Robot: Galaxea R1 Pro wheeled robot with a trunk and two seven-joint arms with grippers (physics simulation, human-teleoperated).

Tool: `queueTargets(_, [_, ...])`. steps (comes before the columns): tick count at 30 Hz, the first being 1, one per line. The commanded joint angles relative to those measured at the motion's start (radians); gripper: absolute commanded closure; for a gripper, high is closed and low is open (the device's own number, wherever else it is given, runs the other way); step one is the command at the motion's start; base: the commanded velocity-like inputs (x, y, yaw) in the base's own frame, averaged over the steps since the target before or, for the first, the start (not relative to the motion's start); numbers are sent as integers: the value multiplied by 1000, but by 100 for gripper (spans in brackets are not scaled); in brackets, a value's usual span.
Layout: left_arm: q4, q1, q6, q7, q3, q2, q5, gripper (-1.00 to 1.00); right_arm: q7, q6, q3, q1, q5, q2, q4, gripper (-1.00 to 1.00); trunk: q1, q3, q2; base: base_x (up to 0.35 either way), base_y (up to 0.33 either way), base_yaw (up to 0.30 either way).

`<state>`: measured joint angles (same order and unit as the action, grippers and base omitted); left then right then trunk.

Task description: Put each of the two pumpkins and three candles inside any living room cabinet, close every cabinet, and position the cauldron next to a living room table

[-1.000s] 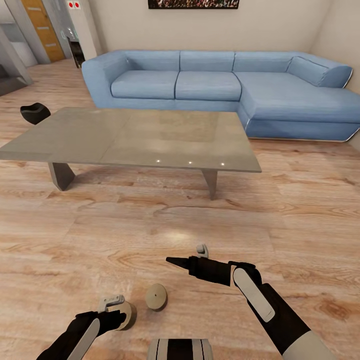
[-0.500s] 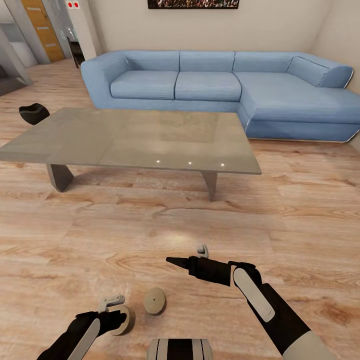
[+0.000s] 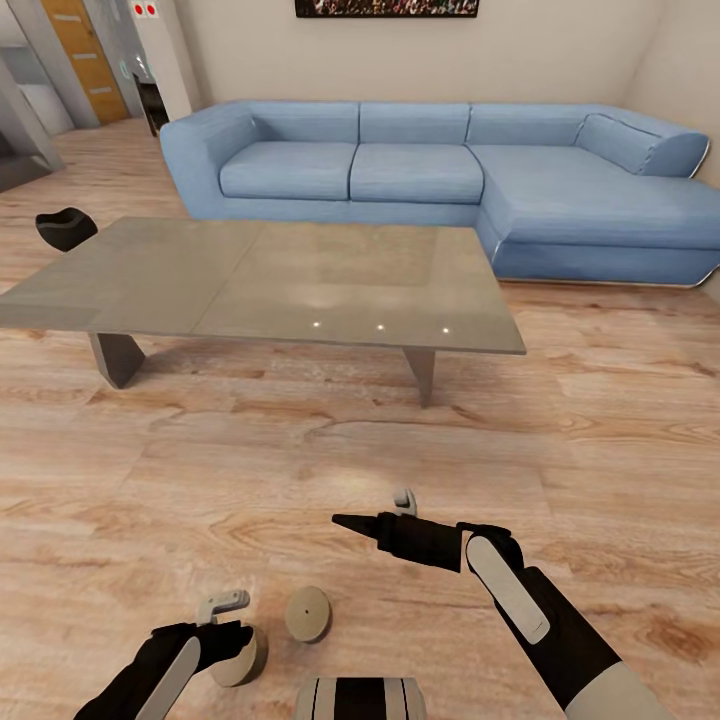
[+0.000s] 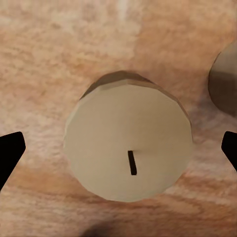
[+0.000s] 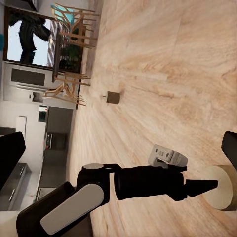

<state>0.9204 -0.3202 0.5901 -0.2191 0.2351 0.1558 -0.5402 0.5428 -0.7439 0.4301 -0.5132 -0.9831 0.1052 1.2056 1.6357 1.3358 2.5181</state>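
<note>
Left gripper (image 4: 118, 150) sits directly over a candle (image 4: 129, 144) standing upright on the wood floor (image 3: 300, 450), wick up, and its two dark fingertips (image 4: 10, 153) are spread wide to either side with clear floor between each and the wax, so nothing is gripped yet. That centred, straddling pose reads as lining up a top-down grab. Just beside it a second candle (image 3: 307, 612) stands apart, close enough that the fingers will want care not to knock it. A third candle (image 5: 113, 97) stands well away across the floor, towards the dining chairs (image 5: 69, 54). Right gripper (image 3: 352, 521) hangs empty over bare boards, its opening too hard to judge. Farther out, the grey coffee table (image 3: 270, 280) stands before the blue sofa (image 3: 440, 170), with the black cauldron (image 3: 65, 227) near the table's far left corner.
</note>
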Motion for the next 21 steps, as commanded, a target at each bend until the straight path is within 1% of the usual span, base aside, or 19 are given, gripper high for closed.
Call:
queueTargets(1, [2, 0, 2, -9, 4, 2, -11, -100, 0, -3, 1, -1, -3, 1, 0, -100, 0, 1, 0, 8, 0, 0])
queueTargets(8, [2, 0, 2, -10, 3, 2, -11, -100, 0, -3, 1, -1, -3, 1, 0, -100, 0, 1, 0, 1, 0, 0])
queueTargets(12, [2, 0, 1, -9, 3, 2, -11, -100, 0, -3, 1, -1, -3, 1, 0, -100, 2, 16, 1, 0, 0, 0])
queueTargets(16, [2, 0, 1, -9, 3, 2, -11, -100, 0, -3, 1, -1, -3, 1, 0, -100, 2, 16, 1, 0, 0, 0])
queueTargets(21, [2, 0, 0, -9, 3, 2, -11, -100, 0, -3, 1, -1, -3, 1, 0, -100, 4, 36, 2, 0, 0, 0])
